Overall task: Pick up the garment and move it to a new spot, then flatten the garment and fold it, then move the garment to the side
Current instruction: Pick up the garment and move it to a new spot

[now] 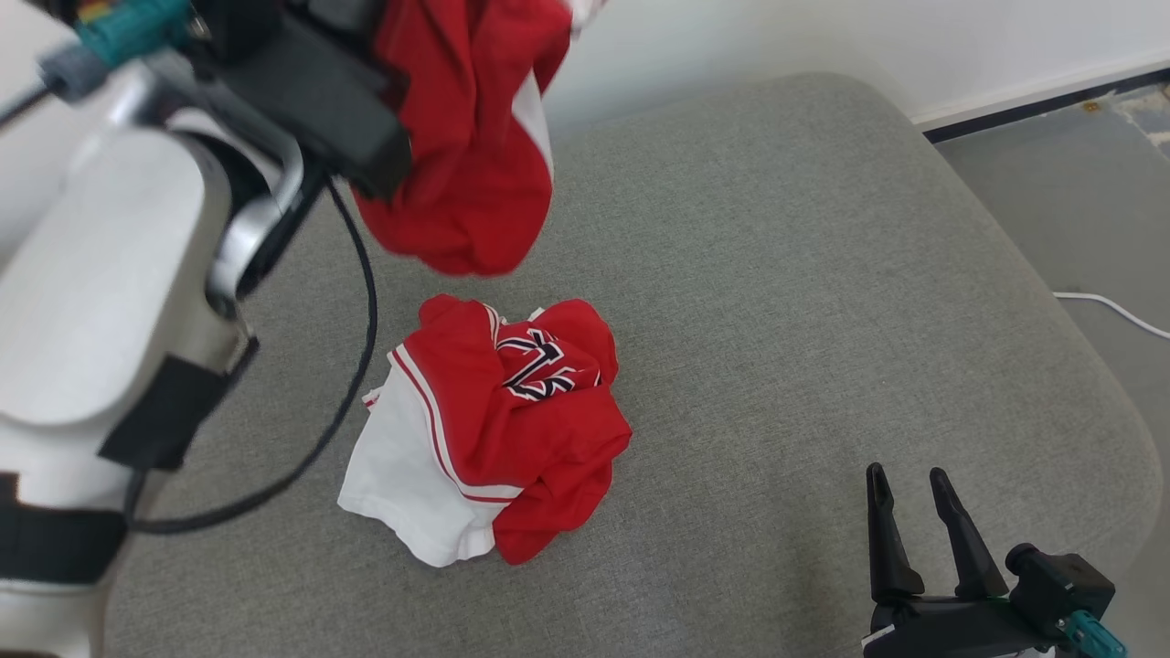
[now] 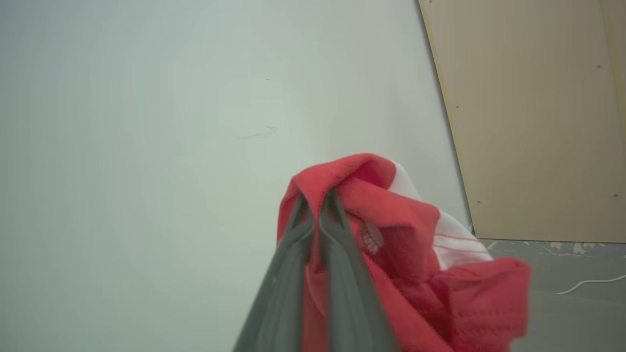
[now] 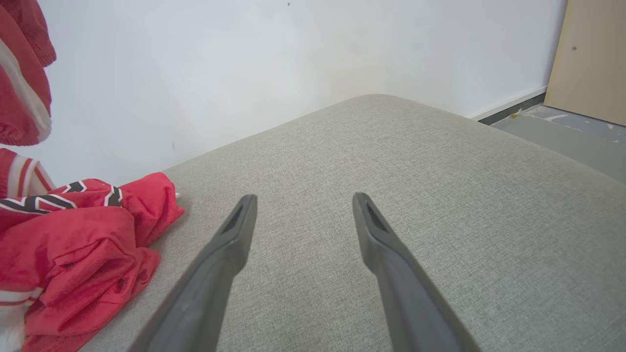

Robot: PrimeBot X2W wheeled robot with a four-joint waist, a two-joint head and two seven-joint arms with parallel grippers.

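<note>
So the garment (image 1: 466, 137) was a red thing with white panels and thin white stripes, all bunched up, no flat side to it at all. It was up in the air, hanging from the left gripper (image 2: 315, 198), whose two fingers were pinched tight on a fold of the red cloth near the top. The right gripper (image 1: 909, 480) sat low at the near right over the grey cushion (image 1: 823, 274), fingers spread wide with nothing between them.

Under the hanging bundle, a crumpled jersey (image 1: 512, 429) lay on the cushion: red and white too, with a dark zigzag print on it. A black cable (image 1: 366, 302) looped off the left arm just beside that jersey. A white wall (image 2: 146, 146) was behind, a wooden panel (image 2: 538, 122) off to one side, and a white cord (image 1: 1111, 311) lay on the floor (image 1: 1051, 183).

The garment's long axis ran pretty much straight down from the grip, its loose rounded end pointing at the cushion. Couldn't tell collar from hem.
</note>
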